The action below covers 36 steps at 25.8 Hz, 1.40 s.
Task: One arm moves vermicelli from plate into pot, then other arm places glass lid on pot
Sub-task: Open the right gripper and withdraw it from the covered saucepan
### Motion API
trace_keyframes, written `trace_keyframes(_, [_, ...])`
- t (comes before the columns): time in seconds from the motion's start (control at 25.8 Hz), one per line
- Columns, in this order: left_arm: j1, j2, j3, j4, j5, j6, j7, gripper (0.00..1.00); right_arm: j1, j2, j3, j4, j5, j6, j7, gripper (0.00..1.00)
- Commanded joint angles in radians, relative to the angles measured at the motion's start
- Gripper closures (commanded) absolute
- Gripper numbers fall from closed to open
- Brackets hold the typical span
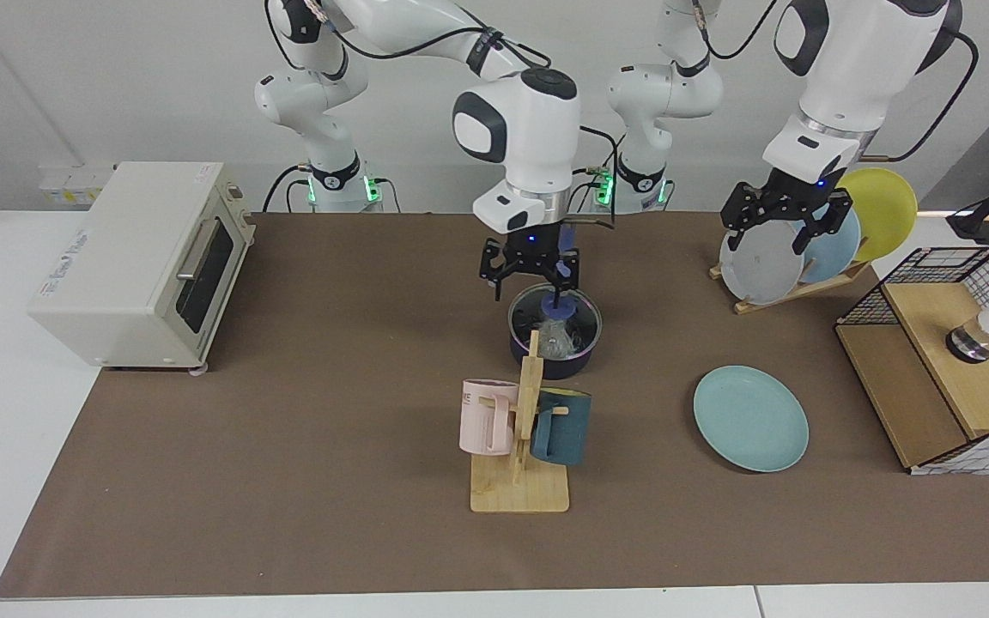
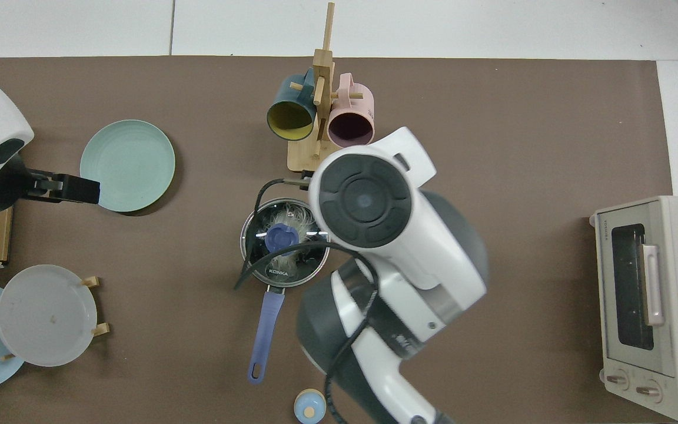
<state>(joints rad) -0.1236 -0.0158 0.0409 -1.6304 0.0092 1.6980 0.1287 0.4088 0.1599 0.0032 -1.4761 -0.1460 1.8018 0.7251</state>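
Right gripper, fingers spread and empty, hangs over glass lid seated on pot mid-mat, vermicelli inside; left gripper waits by teal plate; risk: fingertip clipping knob, unseating lid.

Open brown mat all around the pot except toward the mug rack, close on its camera side. Above the glass lid, right gripper open, just clear. Left gripper open before the plate rack, close beside the teal plate.
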Motion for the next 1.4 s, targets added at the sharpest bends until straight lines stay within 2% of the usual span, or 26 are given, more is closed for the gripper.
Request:
trace_keyframes(0.0, [-0.01,-0.012,0.014,-0.022,-0.015,0.015,0.039,0.0,-0.1,-0.109,0.017,-0.11,0.02,-0.047,-0.114,0.01])
trace_keyframes(0.16, [-0.01,-0.012,0.014,-0.022,-0.015,0.012,0.035,0.0,-0.177,-0.138,0.015,-0.121,0.06,-0.13,-0.239,0.01])
trace_keyframes(0.31, [-0.01,-0.012,0.014,-0.022,-0.015,0.003,0.035,0.0,-0.257,-0.183,0.015,-0.177,0.085,-0.136,-0.34,0.01])
trace_keyframes(0.66, [-0.01,-0.012,0.022,-0.029,-0.015,-0.015,0.034,0.0,-0.35,-0.201,0.015,-0.228,0.091,-0.157,-0.456,0.01])
trace_keyframes(0.93, [-0.01,-0.012,0.025,-0.029,-0.015,-0.015,0.035,0.0,-0.387,-0.201,0.015,-0.242,0.118,-0.156,-0.495,0.01])
trace_keyframes(1.36, [-0.01,-0.012,0.025,-0.029,-0.003,-0.015,0.029,0.0,-0.403,-0.185,0.014,-0.211,0.137,-0.137,-0.501,0.01])
